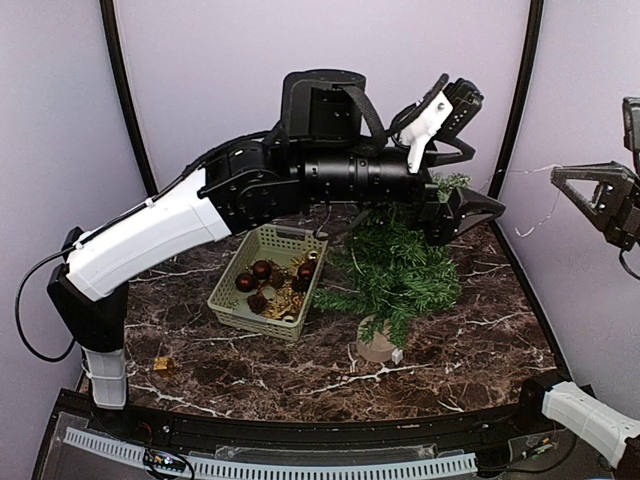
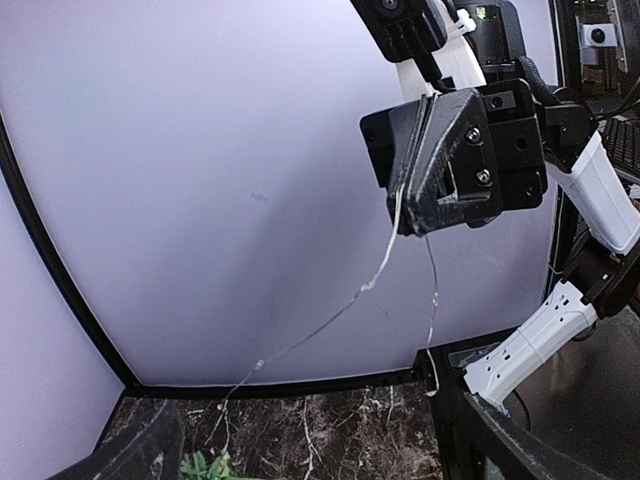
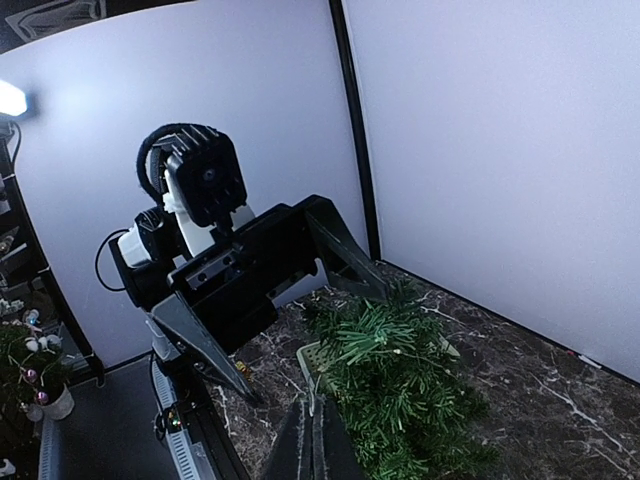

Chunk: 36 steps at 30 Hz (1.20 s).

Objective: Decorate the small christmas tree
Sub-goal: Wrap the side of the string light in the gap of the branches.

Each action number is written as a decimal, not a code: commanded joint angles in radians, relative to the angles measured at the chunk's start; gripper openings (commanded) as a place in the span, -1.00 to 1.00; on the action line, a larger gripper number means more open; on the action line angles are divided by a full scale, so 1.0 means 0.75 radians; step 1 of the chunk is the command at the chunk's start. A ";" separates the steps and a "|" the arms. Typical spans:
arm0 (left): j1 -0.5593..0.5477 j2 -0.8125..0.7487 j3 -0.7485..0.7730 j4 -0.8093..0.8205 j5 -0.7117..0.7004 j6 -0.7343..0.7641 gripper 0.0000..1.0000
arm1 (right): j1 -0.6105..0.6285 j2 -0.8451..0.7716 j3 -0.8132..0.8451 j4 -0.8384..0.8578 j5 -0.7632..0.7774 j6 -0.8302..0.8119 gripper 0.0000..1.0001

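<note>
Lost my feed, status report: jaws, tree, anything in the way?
Left gripper open at the treetop. Right gripper shut on a thin wire, held off to the side. Small christmas tree upright. Left arm crosses above the basket.

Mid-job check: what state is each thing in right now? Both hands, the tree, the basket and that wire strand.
small christmas tree: standing on its base, nothing seen hung on it.
left hand: open, by the tree's top, holding nothing.
right hand: shut on the wire strand.
wire strand: pinched partway along, one length trailing slack toward the tree, the other hanging down.
basket: upright, with red baubles inside.
</note>
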 commanded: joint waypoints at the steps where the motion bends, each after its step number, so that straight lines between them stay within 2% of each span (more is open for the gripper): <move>1: -0.002 0.001 0.011 0.121 0.062 0.064 0.95 | -0.005 0.001 -0.063 0.136 -0.126 0.034 -1.00; 11: -0.024 0.063 0.008 0.223 0.183 0.088 0.96 | -0.005 0.029 -0.162 0.196 -0.224 0.043 -1.00; 13: -0.031 0.072 0.007 0.224 0.181 0.105 0.89 | -0.005 0.037 -0.174 0.200 -0.240 0.044 -1.00; 26: -0.064 0.119 0.007 0.247 0.100 0.181 -0.23 | -0.007 0.058 -0.209 0.153 -0.285 -0.005 -1.00; 35: -0.085 0.114 0.012 0.280 0.046 0.181 -0.71 | -0.005 0.082 -0.178 -0.007 -0.234 -0.144 -1.00; 36: -0.088 0.112 0.012 0.276 0.046 0.179 -0.80 | -0.005 0.082 -0.176 -0.006 -0.233 -0.143 -0.95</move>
